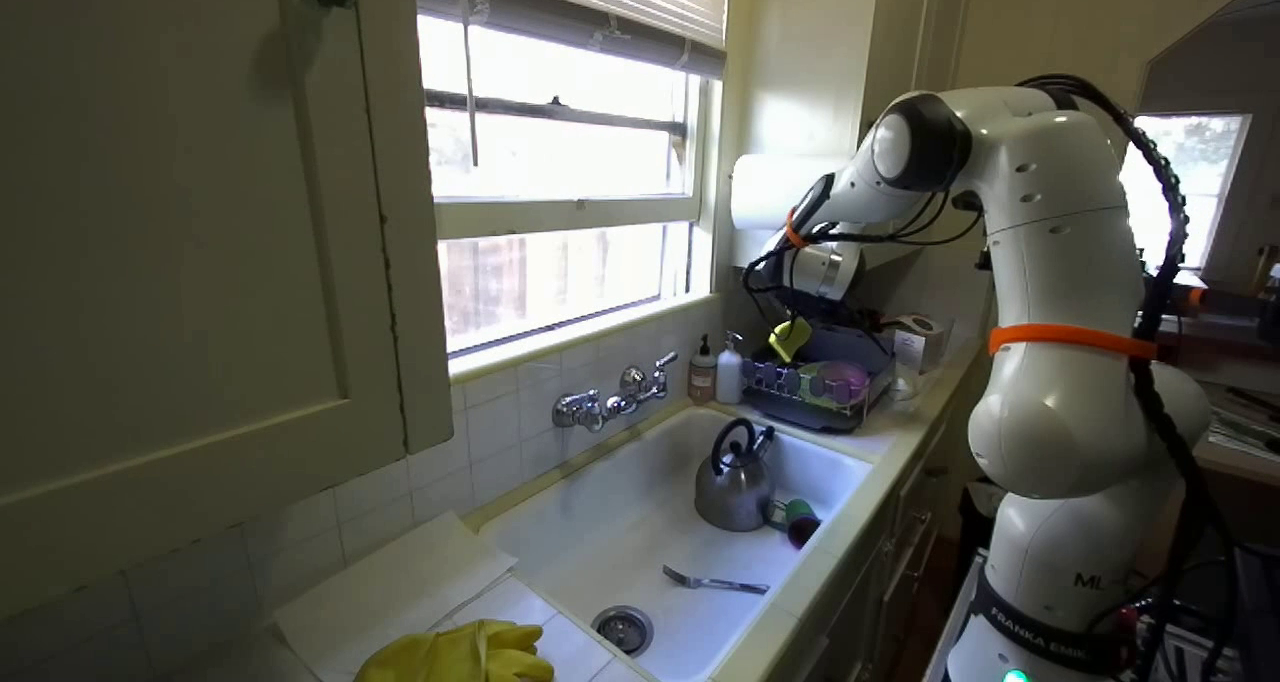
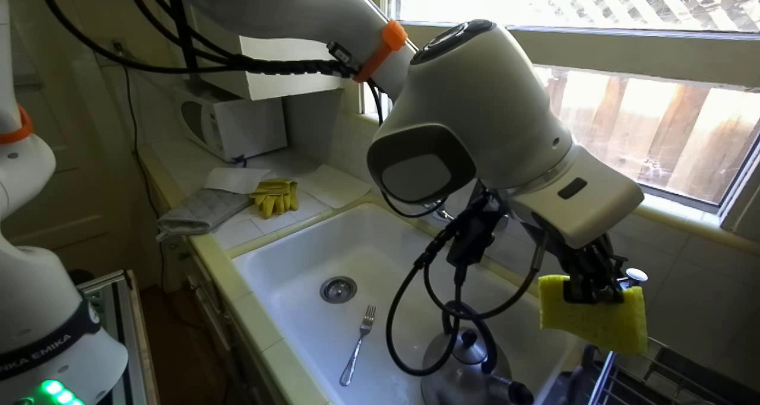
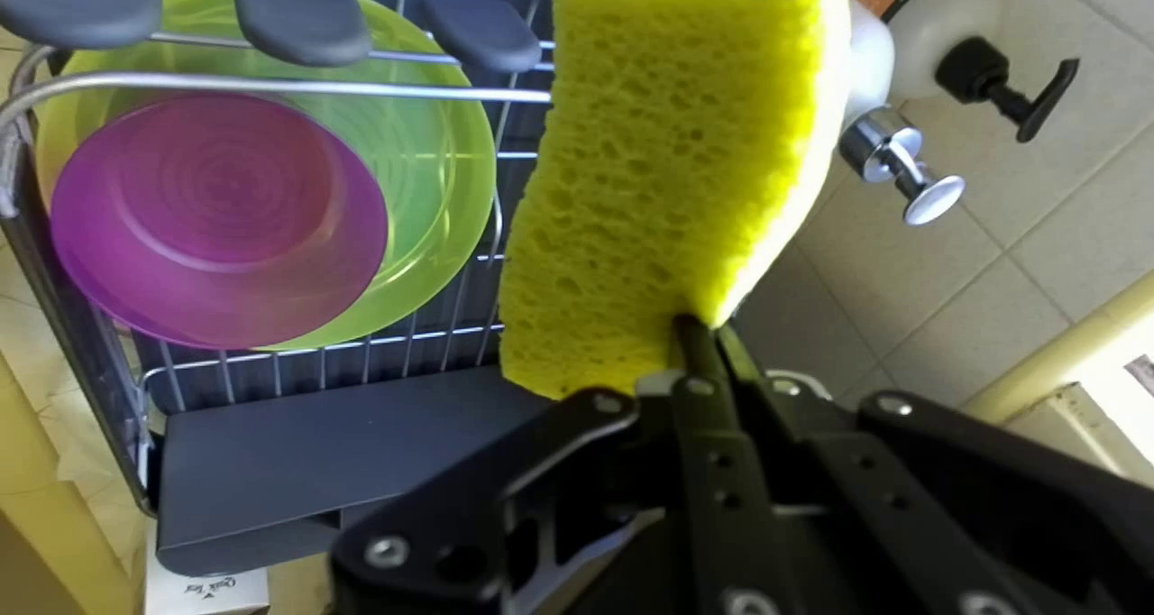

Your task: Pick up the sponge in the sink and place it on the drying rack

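My gripper (image 3: pixel 708 326) is shut on the yellow sponge (image 3: pixel 667 164), its fingertips pinching the sponge near one edge. In both exterior views the sponge (image 1: pixel 790 340) (image 2: pixel 588 319) hangs from the gripper (image 2: pixel 594 292) in the air, above the near-window part of the drying rack (image 1: pixel 800 417). In the wrist view the rack's wires (image 3: pixel 433 92) lie below and beside the sponge, which hides part of them. The rack (image 2: pixel 659 369) shows only partly in an exterior view. The white sink (image 1: pixel 580 532) is beside the rack.
The rack holds a purple bowl (image 3: pixel 225 227) and a green plate (image 3: pixel 442 191). Soap bottles (image 1: pixel 729 372) stand between rack and window wall. The sink holds a kettle (image 1: pixel 735 492), a fork (image 1: pixel 715 583) and a green cup (image 1: pixel 798 512). Yellow gloves (image 1: pixel 455 652) lie on the counter.
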{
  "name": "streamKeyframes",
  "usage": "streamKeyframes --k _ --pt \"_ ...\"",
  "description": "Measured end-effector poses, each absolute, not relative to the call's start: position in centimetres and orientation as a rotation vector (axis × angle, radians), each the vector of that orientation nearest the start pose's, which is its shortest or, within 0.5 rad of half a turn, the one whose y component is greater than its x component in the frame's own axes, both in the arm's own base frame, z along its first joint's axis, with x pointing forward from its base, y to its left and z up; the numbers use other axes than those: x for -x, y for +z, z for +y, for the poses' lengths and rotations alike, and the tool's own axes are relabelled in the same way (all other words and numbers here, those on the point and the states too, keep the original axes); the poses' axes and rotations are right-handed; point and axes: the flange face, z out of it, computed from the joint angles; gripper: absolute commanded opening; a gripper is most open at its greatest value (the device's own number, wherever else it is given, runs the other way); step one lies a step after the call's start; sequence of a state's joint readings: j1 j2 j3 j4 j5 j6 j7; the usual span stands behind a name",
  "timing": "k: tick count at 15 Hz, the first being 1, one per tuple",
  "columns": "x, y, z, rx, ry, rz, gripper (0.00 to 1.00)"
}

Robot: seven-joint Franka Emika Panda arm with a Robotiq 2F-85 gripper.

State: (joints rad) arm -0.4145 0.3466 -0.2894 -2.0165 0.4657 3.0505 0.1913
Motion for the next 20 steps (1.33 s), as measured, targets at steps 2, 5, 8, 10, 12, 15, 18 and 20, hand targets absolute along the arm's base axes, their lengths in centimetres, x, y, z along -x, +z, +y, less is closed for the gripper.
streamKeyframes --k 2,5,8,10,12,15,18,20 --pt "-47.6 36.8 -44.4 2.357 -1.128 1.862 0.01" --pt "-47.8 36.7 -45.4 2.300 -1.140 1.924 0.01" --pt "-47.7 36.0 -46.4 2.222 -1.129 2.012 0.01" --pt "-47.3 35.5 -47.2 2.151 -1.104 2.109 0.01" --pt "-46.9 35.0 -47.7 2.058 -1.077 2.222 0.03" --pt "-47.2 34.7 -47.5 1.985 -1.050 2.306 0.03" --pt "-47.4 34.6 -47.3 1.981 -1.049 2.308 0.01" --pt "-47.3 34.5 -47.4 1.954 -1.048 2.335 0.01"
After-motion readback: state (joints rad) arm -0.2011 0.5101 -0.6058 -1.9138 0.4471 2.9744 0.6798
